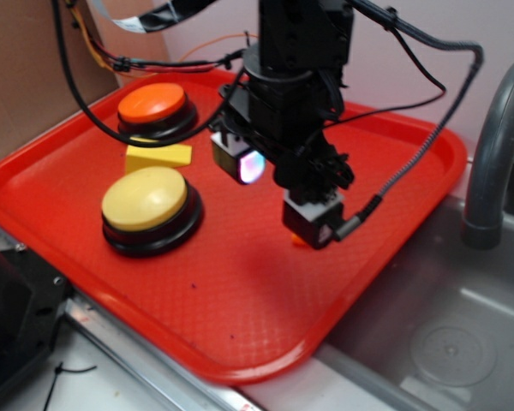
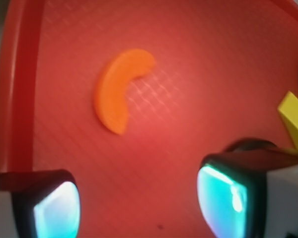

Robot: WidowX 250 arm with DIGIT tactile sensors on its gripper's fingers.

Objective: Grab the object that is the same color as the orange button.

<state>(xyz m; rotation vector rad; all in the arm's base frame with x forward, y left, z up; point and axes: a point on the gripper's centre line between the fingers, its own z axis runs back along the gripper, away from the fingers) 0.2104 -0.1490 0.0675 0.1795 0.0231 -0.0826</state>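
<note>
The orange crescent (image 2: pixel 119 89) is seen lying flat on the red tray (image 2: pixel 20 74), near the tray's rim and untouched. The claw (image 2: pixel 139 206) is held spread open above it, with nothing gripped between its pads (image 2: pixel 54 210). The orange button (image 1: pixel 152 104) is set at the tray's far corner, well apart, with a yellow block (image 1: pixel 158 157) and a pale-yellow button (image 1: pixel 146 199) nearer.

Smooth plastic orange crescent (image 2: pixel 118 89); red plastic tray (image 1: pixel 240 325) with fine grid texture; glossy plastic domes on orange button (image 1: pixel 152 103) and yellow button (image 1: pixel 144 197).
</note>
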